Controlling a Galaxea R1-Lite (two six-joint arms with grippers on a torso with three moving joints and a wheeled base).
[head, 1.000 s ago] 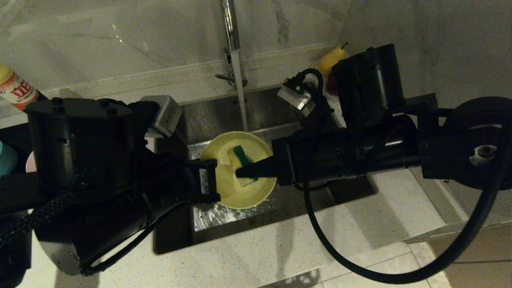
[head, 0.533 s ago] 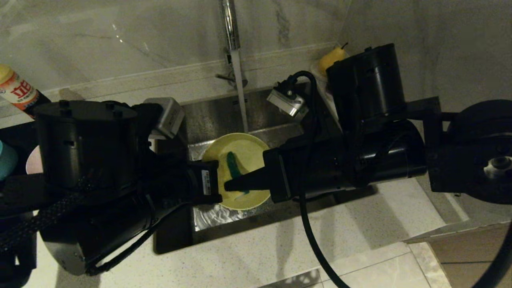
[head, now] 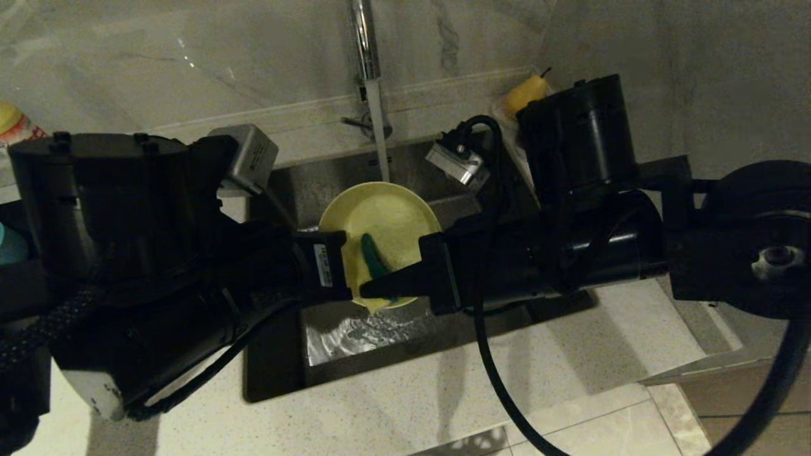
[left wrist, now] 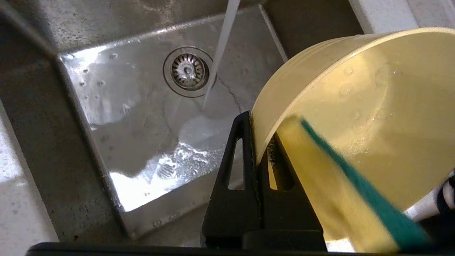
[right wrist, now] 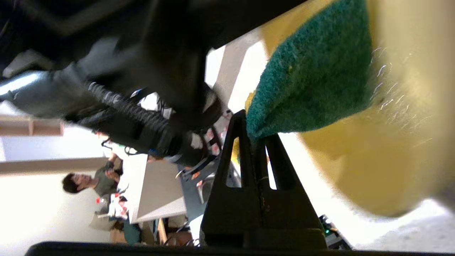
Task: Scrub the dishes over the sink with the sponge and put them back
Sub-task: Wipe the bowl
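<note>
Black and wedge-shaped, the left gripper (left wrist: 256, 142) is pinched fully closed on the rim of the yellow bowl (head: 380, 221), one finger outside the wall and one inside, and it holds the bowl tilted on edge above the sink (head: 329, 174), with the hollow facing the right arm. From the other side the right gripper (head: 374, 288) is clamped tight on one end of the sponge (head: 374, 256), whose dark green scouring face and yellow foam lie against the bowl's inner wall near its lower rim. Thin matte plastic like this is probably light and fairly stiff, though the wall may flex a little under a single-point pinch, and water beads inside the bowl suggest a slippery surface; the rim grip looks right, since it leaves the hollow free for scrubbing, but hard pushes from the sponge could lever the bowl round in the jaws. Soft foam will squash and bend, so holding it by one end lets the free part conform to the curve. Behind the bowl a thin stream (left wrist: 220, 53) falls from the tap (head: 364, 38) and lands close to the drain strainer (left wrist: 188, 71), with rippled water pooled on the steel floor. Pale speckled countertop (head: 393, 405) surrounds the basin, and a yellow fruit (head: 524, 92) sits at its far right corner.
</note>
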